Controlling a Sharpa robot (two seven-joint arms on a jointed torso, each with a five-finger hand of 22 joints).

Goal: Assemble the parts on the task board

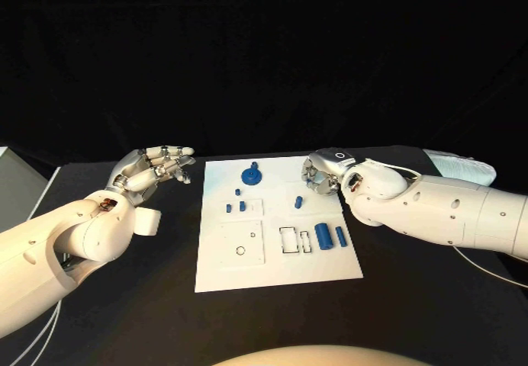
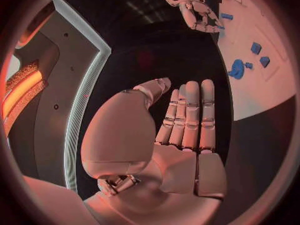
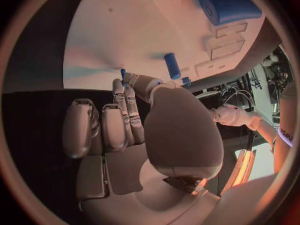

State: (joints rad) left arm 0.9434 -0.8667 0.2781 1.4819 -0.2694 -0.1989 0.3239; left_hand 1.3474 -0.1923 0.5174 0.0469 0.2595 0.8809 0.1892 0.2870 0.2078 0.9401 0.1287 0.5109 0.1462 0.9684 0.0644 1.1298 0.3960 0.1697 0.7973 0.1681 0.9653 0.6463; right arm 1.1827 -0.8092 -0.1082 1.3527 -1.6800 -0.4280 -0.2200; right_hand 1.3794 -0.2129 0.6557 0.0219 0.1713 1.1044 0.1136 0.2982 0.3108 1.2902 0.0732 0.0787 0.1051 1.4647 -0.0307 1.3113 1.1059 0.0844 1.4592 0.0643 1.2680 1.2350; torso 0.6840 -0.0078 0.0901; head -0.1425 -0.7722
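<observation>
Left hand [image 1: 154, 169] raised, fingers apart, empty, right hand [image 1: 326, 174] curled over task board [image 1: 275, 263], grip unclear

R hand [image 3: 134, 130] hung over white board [image 3: 144, 30] w/ fingers [image 3: 128, 102] curled, likely holding something. Small blue peg [image 3: 172, 65] lay just past fingertips; big blue cylinder [image 3: 230, 6] further off.
</observation>
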